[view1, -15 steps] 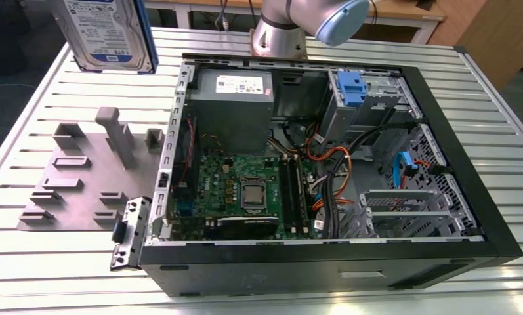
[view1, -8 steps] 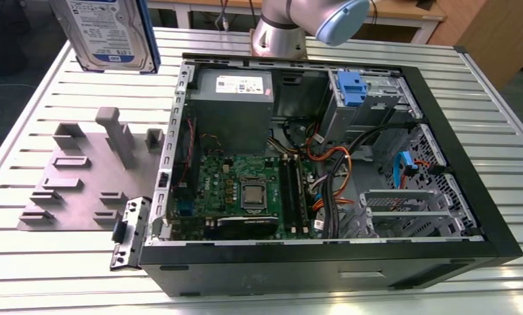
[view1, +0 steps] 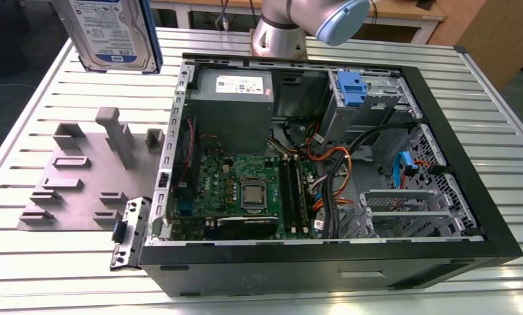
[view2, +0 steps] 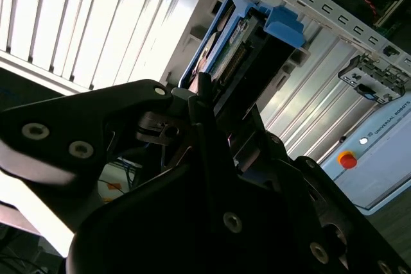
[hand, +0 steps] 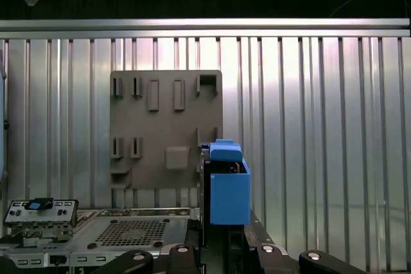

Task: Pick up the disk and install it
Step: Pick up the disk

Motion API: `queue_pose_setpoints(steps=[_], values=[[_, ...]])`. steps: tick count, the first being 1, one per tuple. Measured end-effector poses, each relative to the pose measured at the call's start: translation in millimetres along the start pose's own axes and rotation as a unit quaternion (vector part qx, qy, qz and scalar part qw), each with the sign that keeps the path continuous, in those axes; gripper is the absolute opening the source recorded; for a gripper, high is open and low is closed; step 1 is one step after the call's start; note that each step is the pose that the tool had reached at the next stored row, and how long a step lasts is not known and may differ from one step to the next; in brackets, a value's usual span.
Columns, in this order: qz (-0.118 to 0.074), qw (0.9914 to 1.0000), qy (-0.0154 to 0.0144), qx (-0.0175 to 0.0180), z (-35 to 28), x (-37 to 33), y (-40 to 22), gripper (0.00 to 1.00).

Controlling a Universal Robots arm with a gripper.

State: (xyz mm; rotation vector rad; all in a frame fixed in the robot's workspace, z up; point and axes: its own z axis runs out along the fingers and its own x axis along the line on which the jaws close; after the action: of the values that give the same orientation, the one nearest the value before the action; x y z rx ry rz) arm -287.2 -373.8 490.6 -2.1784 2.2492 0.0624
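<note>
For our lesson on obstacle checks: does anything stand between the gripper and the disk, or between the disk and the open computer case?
No. The gripper holds the disk, which hangs at the exterior view's upper left; nothing visible stands between it and the open case.

The disk (view1: 108,36), at the upper left of the exterior view, carries a white-and-blue label (view1: 104,23) with rows of fine print and small symbols, most of which can't be made out. Inside the open computer case (view1: 331,275), the grey power supply box (view1: 230,125) bears a white sticker (view1: 235,84) at the upper middle of the frame; its dark lines of print are too small to read. In the second wrist view, a pale blue robot teach pendant beyond the surface (view2: 96,24) has a short line of small dark capitals, a maker's name, near a red round button (view2: 347,158).
</note>
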Motion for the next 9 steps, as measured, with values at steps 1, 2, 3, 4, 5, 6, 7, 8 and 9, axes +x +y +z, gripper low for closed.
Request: queue_pose_setpoints(steps=[1, 2, 3, 4, 5, 6, 7, 8, 9], values=[[0.000, 1.00000, 0.0000, 0.0000, 0.0, 0.0, -0.5, 0.35], [0.000, 1.00000, 0.0000, 0.0000, 0.0, 0.0, -0.9, 0.35], [0.000, 1.00000, 0.0000, 0.0000, 0.0, 0.0, -1.3, 0.35], [0.000, 1.00000, 0.0000, 0.0000, -0.1, 0.0, -1.7, 0.35], [0.000, 1.00000, 0.0000, 0.0000, -0.1, -0.1, -2.1, 0.35], [0.000, 1.00000, 0.0000, 0.0000, -0.1, -0.1, -2.6, 0.35], [0.000, 1.00000, 0.0000, 0.0000, -0.1, -0.1, -3.0, 0.35], [0.000, 1.00000, 0.0000, 0.0000, -0.1, -0.1, -3.4, 0.35], [0.000, 1.00000, 0.0000, 0.0000, -0.1, -0.1, -3.9, 0.35]])
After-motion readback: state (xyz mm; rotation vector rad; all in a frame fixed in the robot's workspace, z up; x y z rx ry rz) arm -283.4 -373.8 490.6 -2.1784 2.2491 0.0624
